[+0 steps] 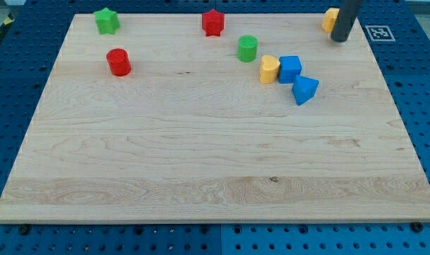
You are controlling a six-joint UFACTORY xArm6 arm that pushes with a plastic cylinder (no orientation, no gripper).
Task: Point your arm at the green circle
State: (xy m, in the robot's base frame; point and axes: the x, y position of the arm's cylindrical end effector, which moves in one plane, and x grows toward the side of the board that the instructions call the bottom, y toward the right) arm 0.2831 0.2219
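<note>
My bare tip (340, 40), clamped on nothing, rests beside the yellow block (330, 19), so I should slide toward the view's left to the green circle (247, 48), passing above the yellow heart (270, 69).

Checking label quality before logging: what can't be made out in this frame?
- Yellow block at the view's top right: my rod hides part of it, shape unclear.
- Rod above my tip: cut off by the view's top edge.
- Whether my tip touches that yellow block: cannot tell.
- Green circle: fully visible.

Lab bench: blue pegboard (16, 78), fiducial marker (378, 32).
</note>
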